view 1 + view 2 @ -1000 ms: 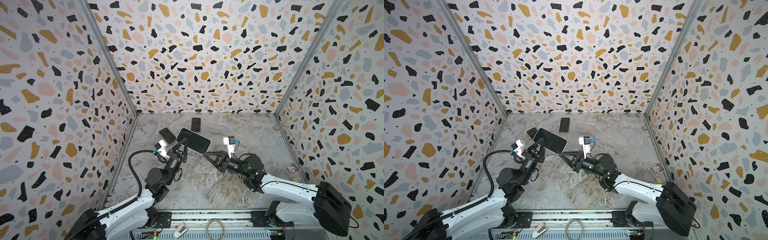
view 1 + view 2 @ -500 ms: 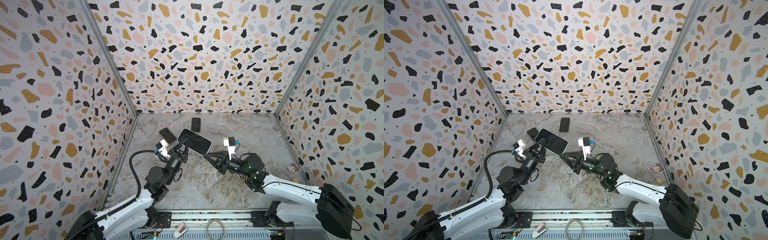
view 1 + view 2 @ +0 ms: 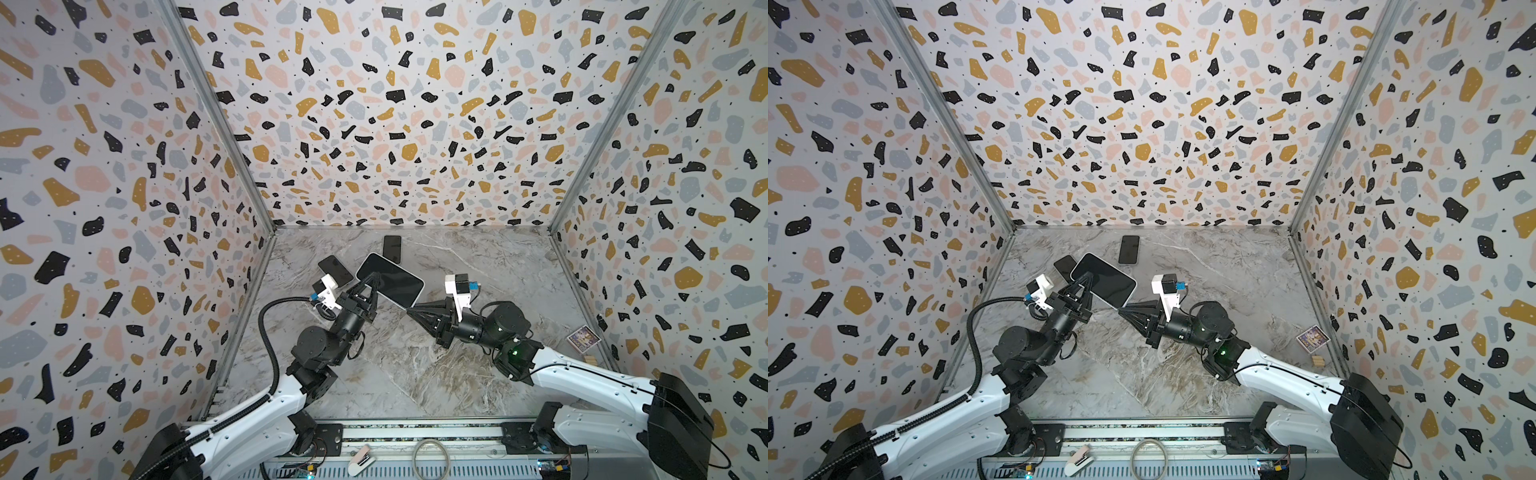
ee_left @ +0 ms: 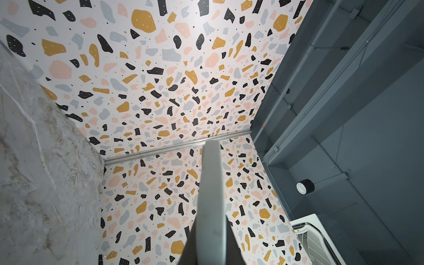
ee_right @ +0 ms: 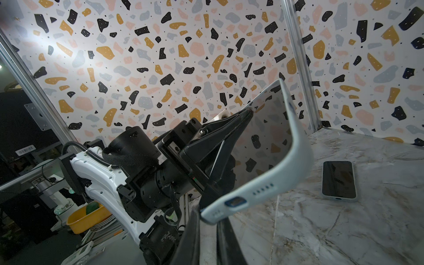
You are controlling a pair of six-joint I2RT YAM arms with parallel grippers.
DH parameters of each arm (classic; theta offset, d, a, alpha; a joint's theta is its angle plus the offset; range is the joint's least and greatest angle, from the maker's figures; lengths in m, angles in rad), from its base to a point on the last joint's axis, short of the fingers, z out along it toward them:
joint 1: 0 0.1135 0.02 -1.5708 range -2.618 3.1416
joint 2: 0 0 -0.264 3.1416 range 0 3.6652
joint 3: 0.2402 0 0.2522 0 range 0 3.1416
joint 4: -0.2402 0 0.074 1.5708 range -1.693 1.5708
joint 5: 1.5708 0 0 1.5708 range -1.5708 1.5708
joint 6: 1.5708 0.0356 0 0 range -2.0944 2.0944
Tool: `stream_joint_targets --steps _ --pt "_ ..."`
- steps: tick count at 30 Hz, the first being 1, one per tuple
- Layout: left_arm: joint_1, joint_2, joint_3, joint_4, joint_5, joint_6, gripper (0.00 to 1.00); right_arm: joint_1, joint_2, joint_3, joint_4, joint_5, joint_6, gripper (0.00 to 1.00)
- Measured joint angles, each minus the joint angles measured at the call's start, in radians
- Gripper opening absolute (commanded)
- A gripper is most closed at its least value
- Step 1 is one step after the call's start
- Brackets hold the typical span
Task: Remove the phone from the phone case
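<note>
Little had shifted over the last second: the phone (image 3: pixel 392 281) hung where it was, both arms barely changed. It sat in its white phone case (image 5: pixel 275 174), dark screen upward and tilted, lifted clear of the worktop (image 3: pixel 415 374) between the two arms in both top views. My left fingers (image 3: pixel 365 289) were clamped on the case's edge toward its left end; the left wrist view showed the white rim pinched between them. My right fingers (image 3: pixel 424 314) were closed on the opposite corner, beside the charging port (image 5: pixel 235 202). Farther back, two other phones lay flat on the worktop: one (image 3: pixel 392 248) near the back wall, another (image 3: pixel 334 268) partly behind the left wrist camera. A small printed card (image 3: pixel 584 338) lay by the right wall.
</note>
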State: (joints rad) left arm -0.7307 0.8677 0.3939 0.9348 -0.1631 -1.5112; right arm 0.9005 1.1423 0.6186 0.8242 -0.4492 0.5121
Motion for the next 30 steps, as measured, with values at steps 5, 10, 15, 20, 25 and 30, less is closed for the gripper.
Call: stream_joint_targets --steps 5,10,15,20,25,30 --pt "0.002 -0.002 0.017 -0.052 -0.002 0.0 0.0 -0.006 0.0 0.0 -0.071 0.001 -0.098 0.01" --pt "-0.011 -0.002 0.035 -0.068 0.049 0.0 0.0 -0.019 0.012 -0.001 -0.153 0.012 -0.154 0.0" --pt "-0.012 -0.002 0.037 -0.091 0.071 0.007 0.0 -0.066 0.01 -0.002 -0.161 0.004 -0.146 0.13" --pt "-0.011 -0.002 0.041 -0.121 0.078 0.025 0.0 -0.085 -0.048 -0.056 -0.161 -0.005 -0.13 0.42" --pt "0.014 0.001 0.092 -0.175 0.13 0.06 0.0 -0.134 -0.197 -0.183 -0.163 -0.018 -0.067 0.76" --pt "0.08 0.041 0.146 -0.179 0.237 0.086 0.0 -0.214 -0.381 -0.286 -0.17 -0.033 0.049 0.88"
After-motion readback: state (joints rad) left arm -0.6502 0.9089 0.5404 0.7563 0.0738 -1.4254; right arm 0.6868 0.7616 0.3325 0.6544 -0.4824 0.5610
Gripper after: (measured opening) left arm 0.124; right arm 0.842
